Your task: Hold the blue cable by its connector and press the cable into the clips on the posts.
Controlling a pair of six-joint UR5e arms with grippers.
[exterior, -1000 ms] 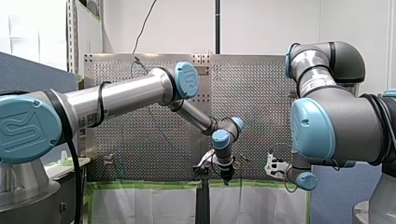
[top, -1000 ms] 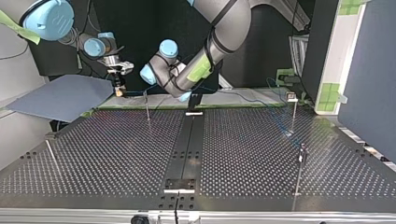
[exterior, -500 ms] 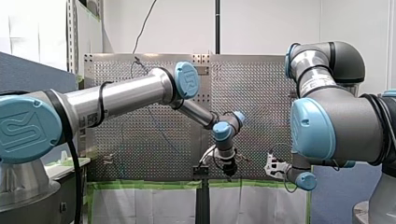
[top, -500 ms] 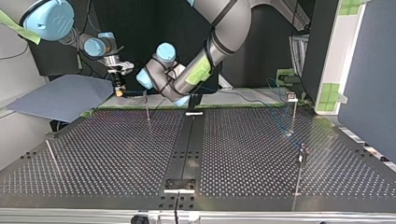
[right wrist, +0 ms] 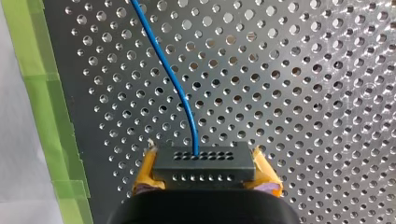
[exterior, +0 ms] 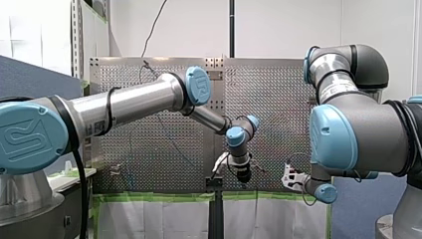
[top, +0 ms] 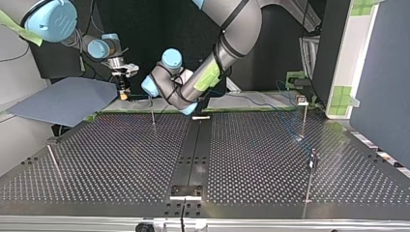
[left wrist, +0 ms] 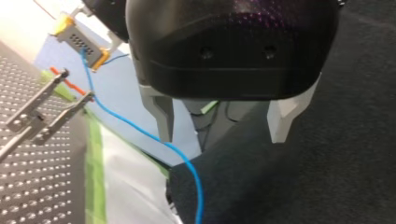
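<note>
R jaws clamp connector (right wrist: 205,164); L jaws spread, empty, cable (left wrist: 198,200) near, past table (left wrist: 28,186) edge.

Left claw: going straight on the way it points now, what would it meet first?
Probably the cable, which runs from the connector and crosses just ahead of the open left claw. Depth is unclear; missing it, a dark surface lies beyond.

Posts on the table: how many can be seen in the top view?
4 posts in the top view: far left, near left, far right, near right. Others may be hidden.
</note>
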